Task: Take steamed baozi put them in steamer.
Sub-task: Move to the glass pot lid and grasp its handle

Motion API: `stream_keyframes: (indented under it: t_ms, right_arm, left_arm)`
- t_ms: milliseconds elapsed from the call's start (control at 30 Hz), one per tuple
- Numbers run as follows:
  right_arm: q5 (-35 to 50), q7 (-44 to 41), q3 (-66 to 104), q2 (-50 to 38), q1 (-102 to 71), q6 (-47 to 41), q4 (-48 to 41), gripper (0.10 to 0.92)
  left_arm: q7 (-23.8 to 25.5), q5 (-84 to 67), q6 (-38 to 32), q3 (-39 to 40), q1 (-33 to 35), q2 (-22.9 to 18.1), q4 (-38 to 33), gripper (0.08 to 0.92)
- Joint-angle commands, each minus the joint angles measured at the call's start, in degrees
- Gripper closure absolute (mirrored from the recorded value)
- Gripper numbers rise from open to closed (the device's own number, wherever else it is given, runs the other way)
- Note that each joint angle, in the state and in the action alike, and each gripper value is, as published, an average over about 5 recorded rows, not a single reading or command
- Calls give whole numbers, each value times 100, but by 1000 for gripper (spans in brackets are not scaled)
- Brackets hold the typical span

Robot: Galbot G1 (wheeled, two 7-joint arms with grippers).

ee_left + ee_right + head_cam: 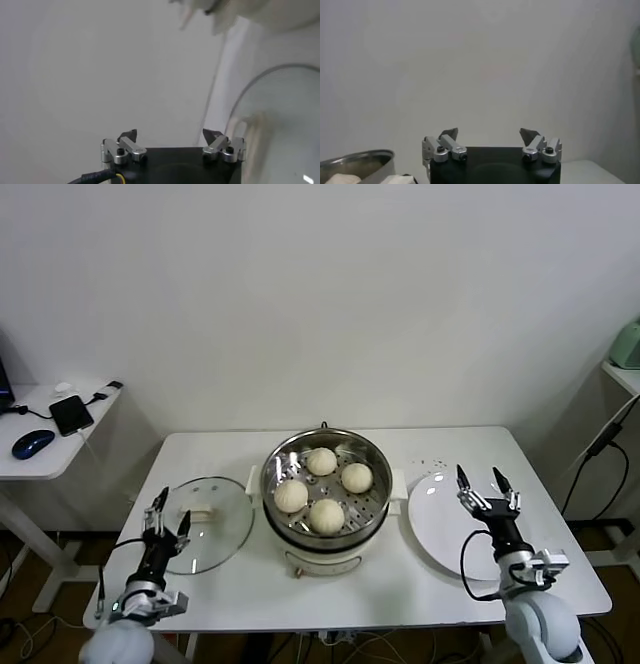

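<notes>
From the head view all four cream-white domed baozi (323, 488) sit inside the shiny round steel steamer (326, 506) on the white tabletop (230, 594), so both empty, wide-open hands, left hand (168, 511) and right hand (485, 480), should simply stay clear, while the left wrist view alone shows the round glass lid (285, 125) close up and the right wrist view the steamer's rim.

Looks like a lab/office test room, not a real kitchen: plain white wall (320, 294), white folding table (240, 584) w/ loose cables underneath, side desk (40, 459) w/ phone (71, 414) + computer mouse (32, 443).
</notes>
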Motion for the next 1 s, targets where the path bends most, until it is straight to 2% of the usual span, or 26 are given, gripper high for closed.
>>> stream_keyframes:
  t_ms: [33, 467, 1000]
  right_arm:
    - [-50, 127, 107, 122, -284, 92, 92, 203]
    - [-84, 129, 53, 154, -167, 119, -67, 203]
    - [-65, 138, 11, 176, -89, 197, -261, 203]
  left_arm:
    - [-24, 1169, 200, 160, -335, 417, 836, 177]
    - [8, 1156, 568, 366, -573, 196, 995, 177]
    - [-72, 1321, 842, 492, -983, 115, 1425, 177]
